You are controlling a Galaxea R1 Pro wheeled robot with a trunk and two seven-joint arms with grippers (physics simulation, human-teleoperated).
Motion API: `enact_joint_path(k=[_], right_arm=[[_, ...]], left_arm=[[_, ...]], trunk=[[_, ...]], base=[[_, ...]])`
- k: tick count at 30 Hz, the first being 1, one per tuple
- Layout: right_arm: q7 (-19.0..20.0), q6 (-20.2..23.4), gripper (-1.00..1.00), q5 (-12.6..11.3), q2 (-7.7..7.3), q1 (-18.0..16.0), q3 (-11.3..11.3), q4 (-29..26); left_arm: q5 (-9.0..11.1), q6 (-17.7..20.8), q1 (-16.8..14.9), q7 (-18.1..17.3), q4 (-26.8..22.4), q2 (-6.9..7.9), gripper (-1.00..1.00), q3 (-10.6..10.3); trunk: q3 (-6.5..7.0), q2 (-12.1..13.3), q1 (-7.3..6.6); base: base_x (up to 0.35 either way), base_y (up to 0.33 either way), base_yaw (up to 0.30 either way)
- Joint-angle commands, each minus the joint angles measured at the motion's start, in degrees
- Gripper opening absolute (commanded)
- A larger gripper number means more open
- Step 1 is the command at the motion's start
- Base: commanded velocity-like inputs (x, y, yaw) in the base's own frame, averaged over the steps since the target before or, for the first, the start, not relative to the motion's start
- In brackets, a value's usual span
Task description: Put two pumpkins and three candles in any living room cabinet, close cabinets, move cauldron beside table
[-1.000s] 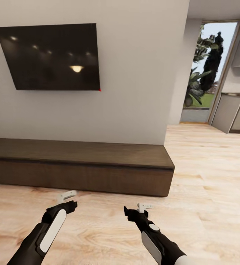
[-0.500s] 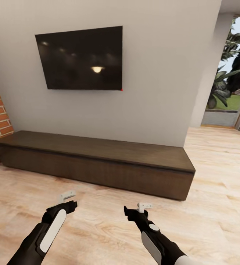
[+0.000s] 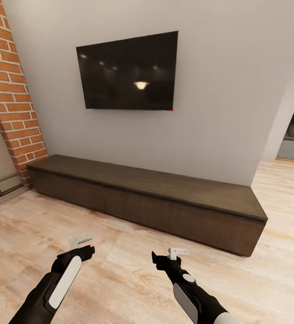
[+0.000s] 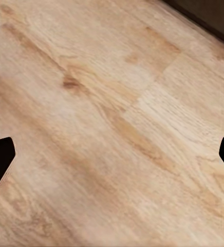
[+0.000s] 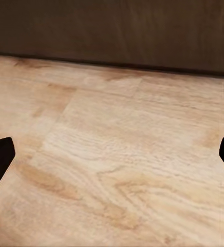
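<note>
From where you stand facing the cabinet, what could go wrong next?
1. The cabinet fronts show no handles, so either pincer may slip while trying to open one.
2. Both the left pincer and the right pincer are empty, with nothing yet to stow.
3. The brick column crowds the cabinet's left end.

Cabinet (image 3: 165, 202): dark-brown wood, matt, fine grain. Floor (image 3: 119, 288): pale wood planks, knotty grain, low sheen. Wall (image 3: 219, 90): smooth matt grey. Pillar (image 3: 11, 90): rough red brick. Screen (image 3: 128, 72): glossy black, reflected lamps.
</note>
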Motion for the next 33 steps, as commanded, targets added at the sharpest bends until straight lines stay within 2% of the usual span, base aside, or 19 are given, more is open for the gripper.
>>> enact_joint_path(k=[1,33], right_arm=[[-0.43,-0.34,1.00,-0.60,-0.05,-0.06,0.46,0.00],[-0.24,-0.43,1.00,-0.30,-0.05,-0.06,0.55,0.00]], left_arm=[[0.58,0.04,-0.04,0.60,-0.04,0.06,1.00,-0.18],[0.58,0.04,-0.04,0.60,0.59,0.06,1.00,-0.27]], trunk=[[-0.06,-0.03,-0.01],[-0.06,-0.03,-0.01]], base=[[0.000,0.000,0.292],[0.000,0.000,0.292]])
